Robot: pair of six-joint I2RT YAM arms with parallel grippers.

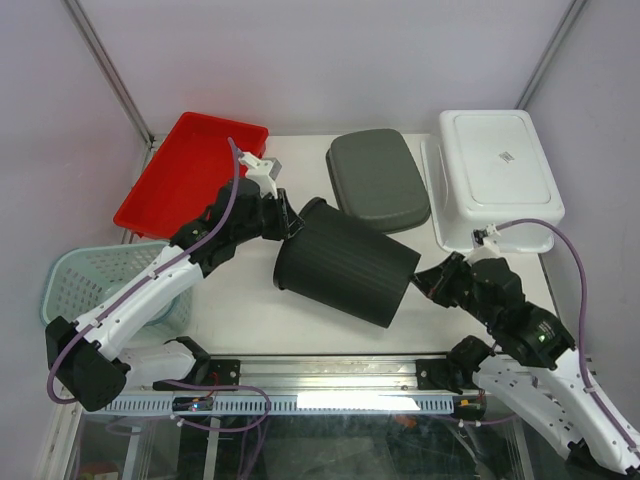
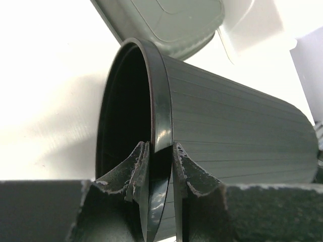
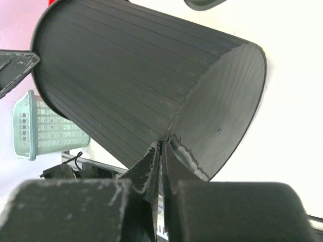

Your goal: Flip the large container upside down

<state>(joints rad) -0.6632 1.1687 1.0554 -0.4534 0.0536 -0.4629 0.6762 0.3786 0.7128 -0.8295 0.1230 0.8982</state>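
The large container (image 1: 345, 262) lies on its side in the middle of the desk (image 1: 250, 315). Its long axis runs left to right, mouth left, base right, and its inside is too dark to read. Left fingers (image 2: 194, 174) pinch its rim. Right fingers (image 3: 146, 171) are pressed together against the base edge. The teal basket (image 1: 95, 270), near left, is partly hidden by the left arm.

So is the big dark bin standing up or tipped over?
Tipped over, on its side. The bin points its open mouth toward the left gripper, its flat bottom toward the right gripper.

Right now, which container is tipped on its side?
The dark ribbed bin in the middle. The white tub and grey tub lie flat.
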